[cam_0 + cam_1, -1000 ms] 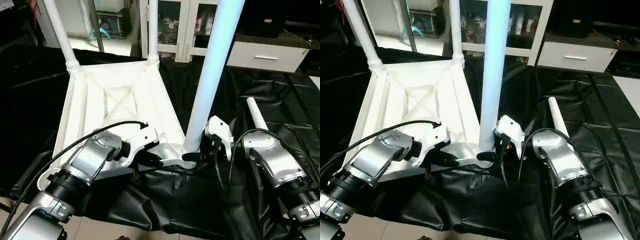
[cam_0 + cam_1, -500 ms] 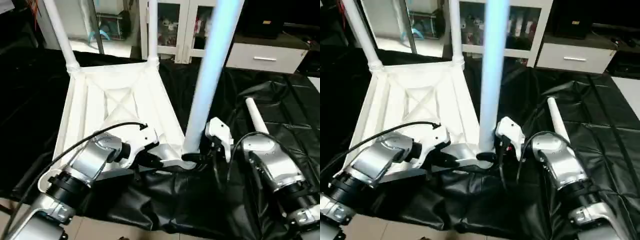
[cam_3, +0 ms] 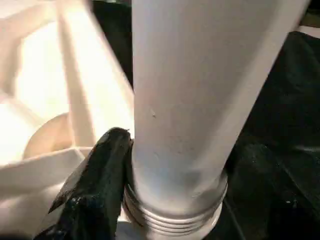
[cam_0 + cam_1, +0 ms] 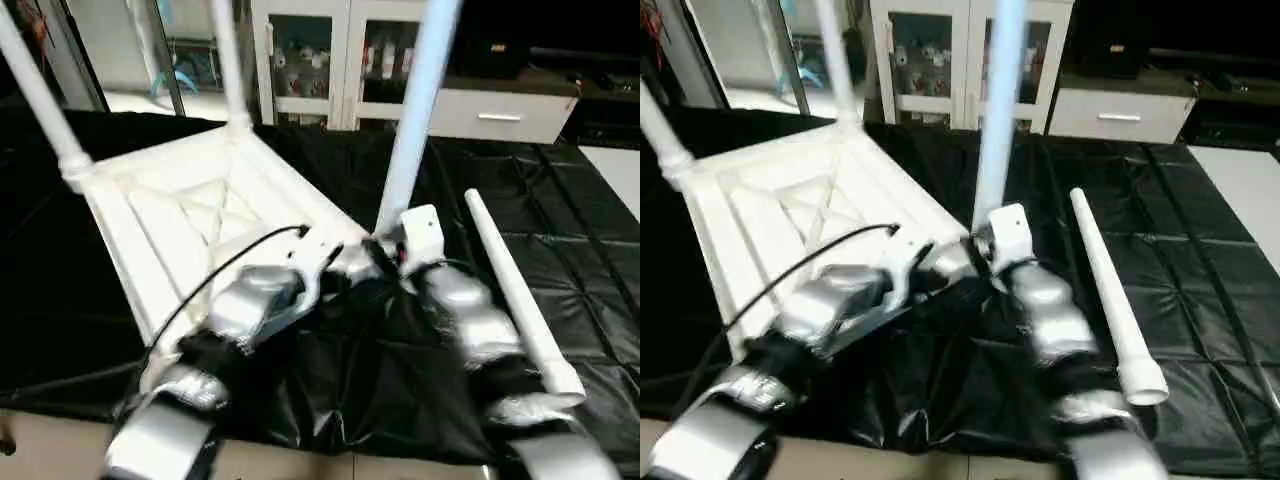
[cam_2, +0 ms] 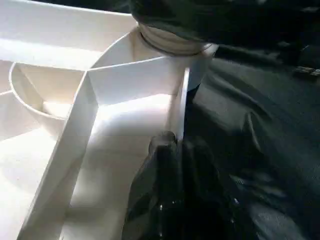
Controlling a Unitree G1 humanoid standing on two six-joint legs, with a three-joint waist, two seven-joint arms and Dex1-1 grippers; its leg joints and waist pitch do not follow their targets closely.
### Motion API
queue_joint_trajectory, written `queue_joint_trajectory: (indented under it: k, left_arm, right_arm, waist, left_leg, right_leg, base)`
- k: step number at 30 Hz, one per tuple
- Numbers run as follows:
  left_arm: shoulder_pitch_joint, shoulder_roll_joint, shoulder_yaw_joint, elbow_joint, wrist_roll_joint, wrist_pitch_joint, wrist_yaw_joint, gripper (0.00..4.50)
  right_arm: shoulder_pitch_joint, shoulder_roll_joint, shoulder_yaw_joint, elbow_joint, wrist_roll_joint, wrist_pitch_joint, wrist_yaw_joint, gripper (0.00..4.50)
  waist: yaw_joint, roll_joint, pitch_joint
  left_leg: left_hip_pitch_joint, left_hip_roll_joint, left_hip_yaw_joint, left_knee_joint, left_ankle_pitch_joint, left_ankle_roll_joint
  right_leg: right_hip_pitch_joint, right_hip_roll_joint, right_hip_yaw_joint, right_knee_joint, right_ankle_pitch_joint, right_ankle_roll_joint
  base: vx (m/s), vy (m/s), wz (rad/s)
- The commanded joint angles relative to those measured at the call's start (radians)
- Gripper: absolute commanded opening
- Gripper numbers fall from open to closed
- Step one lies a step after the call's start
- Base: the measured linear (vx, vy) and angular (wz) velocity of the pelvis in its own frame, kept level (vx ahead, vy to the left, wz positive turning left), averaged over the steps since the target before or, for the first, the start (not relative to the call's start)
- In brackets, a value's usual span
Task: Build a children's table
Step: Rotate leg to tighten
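White moulded plastic throughout: the square ribbed tabletop (image 4: 190, 215) lies upside down on a black crinkled sheet (image 4: 560, 230) spread over the work surface, X-ribs facing up. Three long tapered white tube legs stand in corner sockets: two at the far corners (image 4: 40, 95) (image 4: 228, 60), and one at the near corner (image 4: 415, 95) between the two arms. The fourth tapered white leg (image 4: 1105, 290) lies loose on the sheet, near the right arm but apart from it.

Left gripper (image 5: 172, 150): black fingers pressed together on the thin upright rim wall of the tabletop, just beside the near corner socket. Whether the wall is actually pinched or the fingers merely rest against it cannot be told.

Right gripper (image 3: 165, 165): jaws held fairly wide around the base of the near leg, one black finger (image 3: 107, 165) touching the tube just above its exposed thread rings. Threads are showing, so I judge this leg not fully screwed home.

Handling judgement: hollow thin-walled plastic, likely light and fairly stiff, with a smooth, probably slippery surface. The tall legs give leverage, so the inverted top may tip or slide on the slick sheet. Best hold for turning looks low on the tube near the thread; best hold for steadying is the rim wall or a rib near the socket. Cross-threading is the main risk.

Markings: no brand, label or legible writing visible on any part.
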Motion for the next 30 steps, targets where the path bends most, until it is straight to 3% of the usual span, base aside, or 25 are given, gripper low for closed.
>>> queue_joint_trajectory:
  k: [1, 7, 8, 9, 11, 12, 15, 16, 19, 21, 27, 30]
  left_arm:
    - [-0.021, 0.005, 0.102, 0.052, 0.010, -0.069, 0.184, 0.00]
    - [-0.027, 0.010, 0.089, 0.068, 0.019, -0.089, 0.176, 0.00]
    - [-0.025, 0.018, 0.086, 0.070, 0.020, -0.093, 0.166, 0.00]
    - [-0.025, 0.023, 0.084, 0.074, 0.021, -0.096, 0.161, 0.00]
    - [-0.019, 0.035, 0.076, 0.076, 0.023, -0.097, 0.140, 0.00]
    - [-0.015, 0.039, 0.073, 0.072, 0.024, -0.096, 0.134, 0.00]
    - [0.017, 0.070, 0.042, 0.026, 0.028, -0.072, 0.061, 0.00]
    - [0.023, 0.074, 0.038, 0.018, 0.029, -0.068, 0.052, 0.00]
    - [0.057, 0.103, 0.002, -0.042, 0.029, -0.040, -0.028, 0.00]
    - [0.093, 0.139, -0.045, -0.109, 0.025, -0.019, -0.128, 0.00]
    - [0.151, 0.239, -0.149, -0.234, 0.016, 0.038, -0.340, 0.00]
    - [0.160, 0.267, -0.176, -0.268, 0.014, 0.048, -0.396, 0.00]
  right_arm:
    - [0.034, 0.053, 0.015, 0.061, -0.009, 0.025, -0.075, 2.51]
    - [0.013, 0.082, 0.063, 0.063, -0.044, -0.051, -0.049, 2.50]
    - [0.014, 0.076, 0.062, 0.055, -0.048, -0.063, -0.039, 2.50]
    - [0.014, 0.074, 0.060, 0.053, -0.049, -0.071, -0.033, 2.77]
    - [0.023, 0.071, 0.042, 0.029, -0.026, -0.071, -0.004, 2.89]
    - [0.027, 0.066, 0.038, 0.017, -0.021, -0.070, 0.004, 2.89]
    - [0.059, 0.018, 0.032, -0.063, -0.006, -0.048, 0.068, 3.31]
    - [0.063, 0.011, 0.032, -0.074, -0.004, -0.042, 0.079, 3.31]
    - [0.082, -0.040, 0.033, -0.129, 0.018, 0.005, 0.165, 3.72]
    - [0.095, -0.099, 0.043, -0.185, 0.049, 0.050, 0.292, 3.75]
    - [0.134, -0.306, 0.108, -0.344, 0.162, 0.108, 0.741, 4.25]
    - [0.146, -0.380, 0.134, -0.378, 0.176, 0.116, 0.864, 4.39]
  waist:
    - [-0.004, -0.014, -0.043]
    - [0.007, -0.015, -0.044]
    - [0.006, -0.013, -0.044]
    - [0.002, -0.016, -0.045]
    - [-0.012, -0.012, -0.053]
    - [-0.012, -0.012, -0.055]
    - [-0.005, -0.013, -0.058]
    - [-0.001, -0.013, -0.060]
    - [0.004, -0.010, -0.059]
    - [0.007, -0.005, -0.058]
    - [0.025, 0.004, -0.056]
    - [0.033, 0.000, -0.056]
  left_leg:
    - [0.022, 0.047, -0.042, -0.089, -0.422, -0.014]
    - [0.010, 0.049, -0.041, -0.098, -0.401, -0.003]
    - [0.005, 0.049, -0.043, -0.100, -0.399, -0.001]
    - [-0.001, 0.047, -0.043, -0.100, -0.392, 0.001]
    - [-0.021, 0.049, -0.051, -0.102, -0.346, 0.008]
    - [-0.023, 0.050, -0.049, -0.100, -0.325, 0.012]
    - [-0.009, 0.052, -0.034, -0.087, -0.241, 0.050]
    - [-0.017, 0.052, -0.031, -0.085, -0.206, 0.065]
    - [-0.016, 0.055, -0.028, -0.082, -0.160, 0.094]
    - [-0.011, 0.058, -0.026, -0.081, -0.172, 0.096]
    - [0.000, 0.064, -0.024, -0.085, -0.204, 0.070]
    - [0.000, 0.065, -0.022, -0.084, -0.189, 0.071]
  right_leg:
    - [-0.001, -0.060, 0.030, -0.106, -0.585, -0.096]
    - [0.008, -0.063, 0.039, -0.095, -0.523, -0.098]
    - [0.011, -0.064, 0.038, -0.094, -0.523, -0.096]
    - [0.016, -0.064, 0.038, -0.094, -0.521, -0.092]
    - [0.031, -0.066, 0.036, -0.085, -0.477, -0.092]
    - [0.030, -0.068, 0.038, -0.083, -0.448, -0.101]
    - [0.020, -0.061, 0.044, -0.070, -0.280, -0.192]
    - [0.029, -0.062, 0.044, -0.061, -0.234, -0.211]
    - [0.032, -0.060, 0.042, -0.054, -0.179, -0.236]
    - [0.032, -0.059, 0.043, -0.056, -0.189, -0.244]
    - [0.029, -0.054, 0.045, -0.051, -0.176, -0.258]
    - [0.029, -0.057, 0.047, -0.048, -0.145, -0.269]
  base:
    - [0.000, 0.000, 0.00]
    - [0.000, 0.000, 0.00]
    - [0.000, 0.000, 0.00]
    - [0.000, 0.000, 0.00]
    - [0.000, 0.000, 0.00]
    - [0.000, 0.000, 0.00]
    - [0.000, 0.000, 0.00]
    - [0.000, 0.000, 0.00]
    - [0.000, 0.000, 0.00]
    - [0.000, 0.000, 0.00]
    - [0.000, 0.000, 0.00]
    - [0.000, 0.000, 0.00]
